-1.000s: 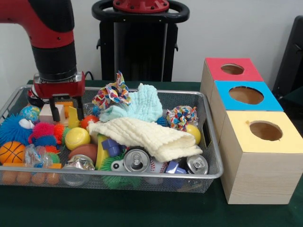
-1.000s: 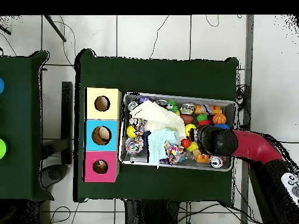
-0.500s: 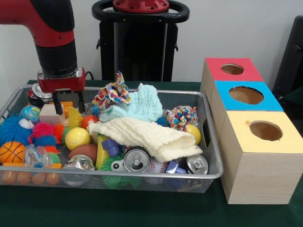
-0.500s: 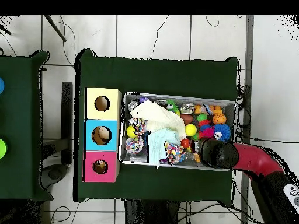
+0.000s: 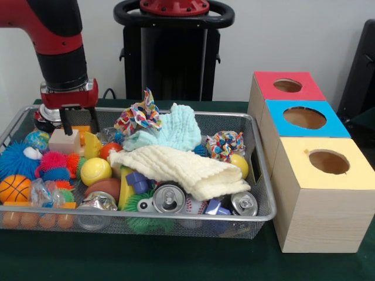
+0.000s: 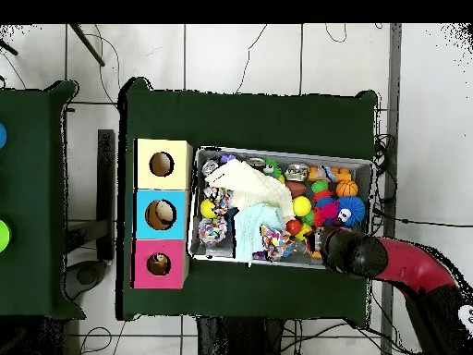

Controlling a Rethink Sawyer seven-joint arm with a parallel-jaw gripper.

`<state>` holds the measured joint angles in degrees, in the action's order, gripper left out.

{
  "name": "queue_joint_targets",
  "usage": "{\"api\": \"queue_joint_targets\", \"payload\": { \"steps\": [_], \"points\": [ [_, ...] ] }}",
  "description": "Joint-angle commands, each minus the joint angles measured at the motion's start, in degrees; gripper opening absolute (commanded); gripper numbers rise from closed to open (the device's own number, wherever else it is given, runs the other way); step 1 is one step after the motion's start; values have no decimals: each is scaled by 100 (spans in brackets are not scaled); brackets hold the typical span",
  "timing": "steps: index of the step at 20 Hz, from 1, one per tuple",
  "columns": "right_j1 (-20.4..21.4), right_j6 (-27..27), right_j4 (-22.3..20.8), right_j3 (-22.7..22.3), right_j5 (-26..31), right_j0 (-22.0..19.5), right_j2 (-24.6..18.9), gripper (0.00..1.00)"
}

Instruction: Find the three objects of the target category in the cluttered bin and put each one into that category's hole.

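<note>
Front view: a bench [image 5: 176, 257] covered in dark green cloth stands before a pale grey wall, with a black pedestal column behind it. The landmark here is the silver wire-mesh bin [image 5: 258, 175], heaped with clutter. Right of the bin stand three wooden boxes in a row, each with a round hole in its top: the yellow-topped box [image 5: 319, 193] nearest the camera, the blue-topped box [image 5: 304, 120] behind it, the red-topped box [image 5: 287, 86] farthest back. Inside the bin, a cream waffle-weave cloth [image 5: 187, 170] lies across the middle, a pale blue cloth [image 5: 170, 132] behind it, two silver drink cans [image 5: 169, 199] at the front wall, and a small orange basketball [image 5: 14, 188] at the left end. The red and black arm's claw [image 5: 77, 122] hangs over the bin's back left corner, its two dark fingers [image 5: 67, 124] spread apart and pinching nothing, just above a pale wooden block [image 5: 63, 142]. No writing can be read.

Overhead view: the green bench [image 6: 249, 116] sits on a floor of pale tiles [image 6: 240, 55] strewn with cables. The three boxes lie left of the bin [image 6: 286, 153]; the arm [image 6: 388, 263] covers the bin's lower right corner.
</note>
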<state>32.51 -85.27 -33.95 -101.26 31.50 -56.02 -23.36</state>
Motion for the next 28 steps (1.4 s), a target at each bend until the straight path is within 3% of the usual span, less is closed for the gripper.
{"api": "queue_joint_targets", "payload": {
  "steps": [1,9,21,28],
  "points": [
    [-88,490,-411,-74,22,-90,-88,100],
    [-103,648,-458,4,59,-222,-140,100],
    [295,1080,-399,204,576,-394,-357,100],
    [-91,943,-592,324,233,-351,-337,100]
  ]
}}
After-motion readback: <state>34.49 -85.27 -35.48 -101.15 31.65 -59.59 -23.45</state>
